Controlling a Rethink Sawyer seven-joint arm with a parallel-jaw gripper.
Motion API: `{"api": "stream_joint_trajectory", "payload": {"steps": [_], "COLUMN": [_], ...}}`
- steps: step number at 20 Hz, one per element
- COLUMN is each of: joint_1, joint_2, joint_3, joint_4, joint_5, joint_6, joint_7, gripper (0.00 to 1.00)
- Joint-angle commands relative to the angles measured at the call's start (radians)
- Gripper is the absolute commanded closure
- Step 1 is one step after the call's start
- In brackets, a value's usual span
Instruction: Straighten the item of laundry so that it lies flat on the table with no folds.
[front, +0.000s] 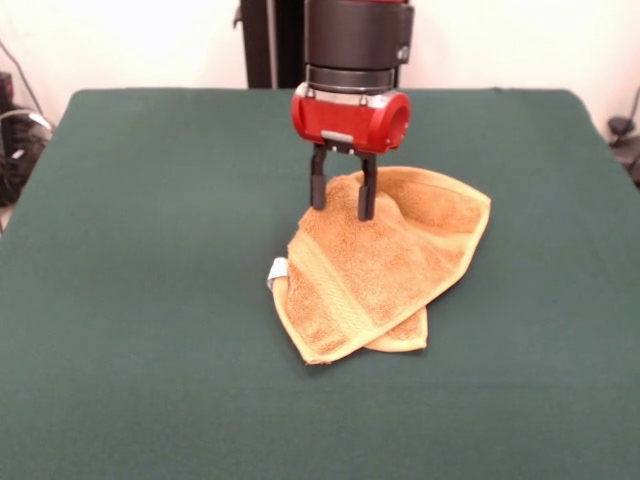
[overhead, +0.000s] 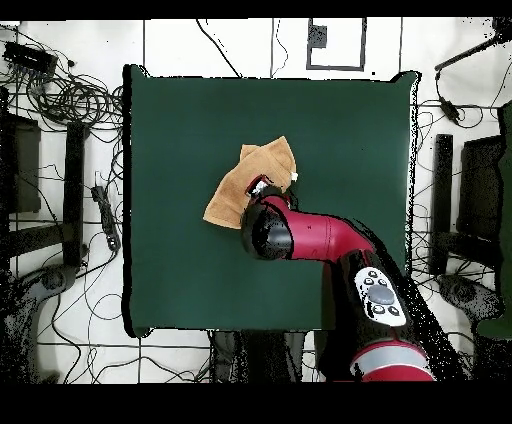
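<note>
The item of laundry (front: 370, 270), an orange-tan terry towel, lies crumpled a little right of the middle of the dark green table (front: 150, 250). It is folded over itself, with a white tag (front: 277, 272) at its left edge. My gripper (front: 343, 205) stands over the towel's far part, and a hump of cloth rises between its two black fingers (front: 318, 187), which are wide open. From above, the towel (overhead: 235, 190) shows partly under my red arm (overhead: 300, 235), which hides the gripper's tips.
The green cloth of the table (overhead: 180, 120) stretches well beyond the towel on every side. Cables and dark stands (overhead: 60, 100) crowd the floor around the table. A black post (front: 270, 45) rises behind the far edge.
</note>
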Motion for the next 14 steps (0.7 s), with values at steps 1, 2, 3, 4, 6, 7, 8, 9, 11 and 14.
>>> {"api": "stream_joint_trajectory", "payload": {"steps": [1, 2, 3, 4, 6, 7, 8, 9, 11, 14], "joint_1": [0.014, 0.014, 0.012, 0.013, 0.012, 0.015, 0.016, 0.016, 0.020, 0.022], "joint_2": [0.016, 0.017, 0.017, 0.019, 0.021, 0.021, 0.021, 0.020, 0.018, 0.020], "joint_3": [0.038, 0.039, 0.041, 0.041, 0.038, 0.033, 0.032, 0.031, 0.025, 0.022], "joint_4": [0.083, 0.082, 0.080, 0.076, 0.069, 0.068, 0.069, 0.069, 0.068, 0.065], "joint_5": [-0.028, -0.027, -0.027, -0.027, -0.029, -0.030, -0.028, -0.028, -0.028, -0.031], "joint_6": [-0.006, -0.004, 0.001, 0.005, 0.010, 0.008, 0.008, 0.010, 0.014, 0.010], "joint_7": [0.067, 0.067, 0.063, 0.061, 0.056, 0.057, 0.059, 0.059, 0.058, 0.056], "gripper": [0.00, 0.00, 0.00, 0.00, 0.00, 0.00, 0.00, 0.00, 0.00, 0.00]}}
